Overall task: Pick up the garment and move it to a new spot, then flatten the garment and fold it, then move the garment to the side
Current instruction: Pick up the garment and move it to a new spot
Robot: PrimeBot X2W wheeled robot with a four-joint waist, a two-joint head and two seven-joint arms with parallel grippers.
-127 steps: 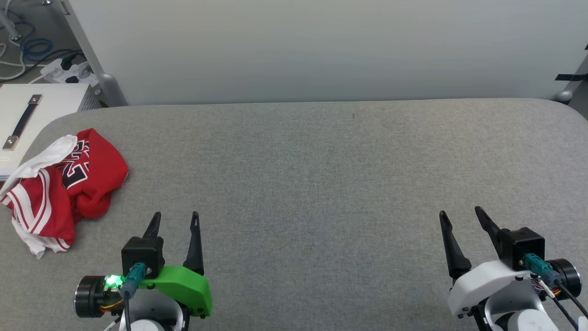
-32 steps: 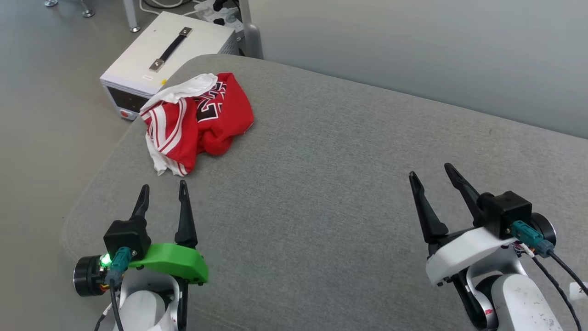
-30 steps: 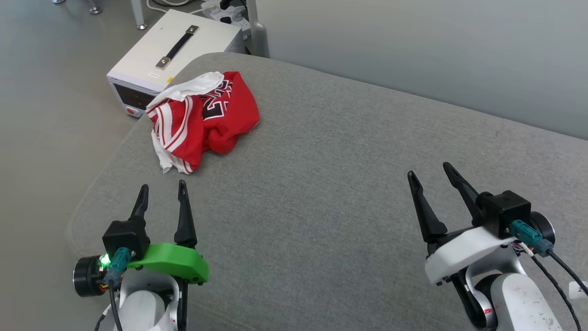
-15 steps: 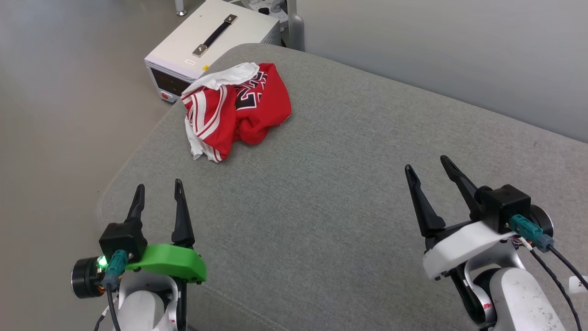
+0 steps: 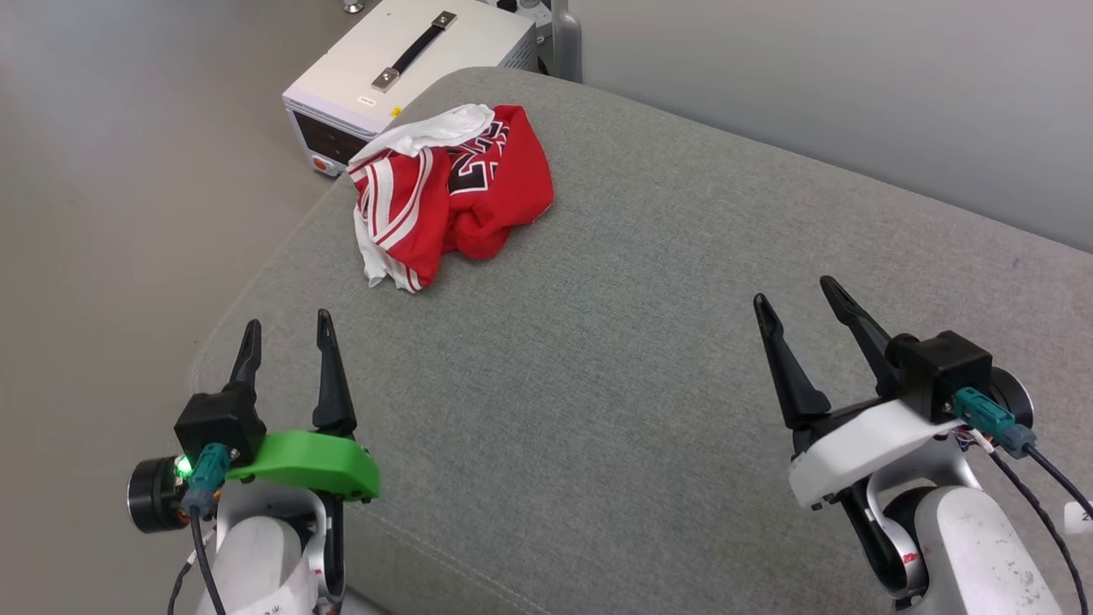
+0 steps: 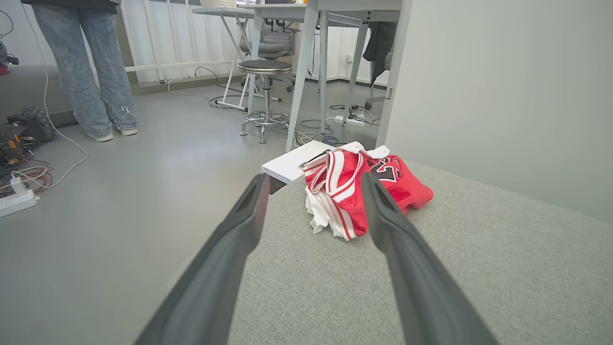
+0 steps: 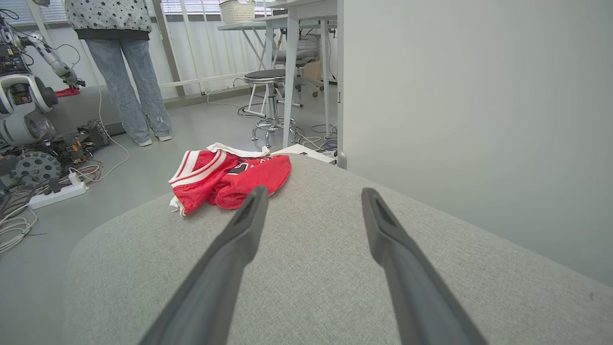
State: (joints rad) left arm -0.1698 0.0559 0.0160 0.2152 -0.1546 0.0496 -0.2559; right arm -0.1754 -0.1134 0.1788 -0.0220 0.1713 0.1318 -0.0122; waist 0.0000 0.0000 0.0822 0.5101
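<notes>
a: where is the shirt point(image 5: 448, 192) seen?
b: on the grey padded table point(image 5: 640, 384), at its far left corner, close to the left edge. a white box point(image 5: 410, 60) with a black strap handle is seen on the floor just past that corner.

a: flat or bunched?
b: bunched into a heap. no clean outline can be made out.

a: long axis?
b: only loosely defined. in the head view it is read as diagonal, near-left to far-right. the end with the red-and-white striped trim and a white edge is pointed toward the near left edge of the table. the rounded red bulk is pointed toward the far right. a white sleeve is draped over the far side, nearest the box. black numerals with white outline are turned upward near the top of the heap, partly folded in.

a: left gripper point(image 5: 288, 318)?
b: fingers spread, nothing between them. it is held over the near left part of the table, fingers aimed up the view, with the shirt ahead and slightly right. well apart from it, no contact.

a: right gripper point(image 5: 792, 289)?
b: spread as well, nothing held. it is held over the near right side, far from the shirt.

a: anything else?
b: a person's legs point(image 6: 91, 72) in jeans and a stool point(image 6: 266, 91) are seen on the floor beyond.
</notes>
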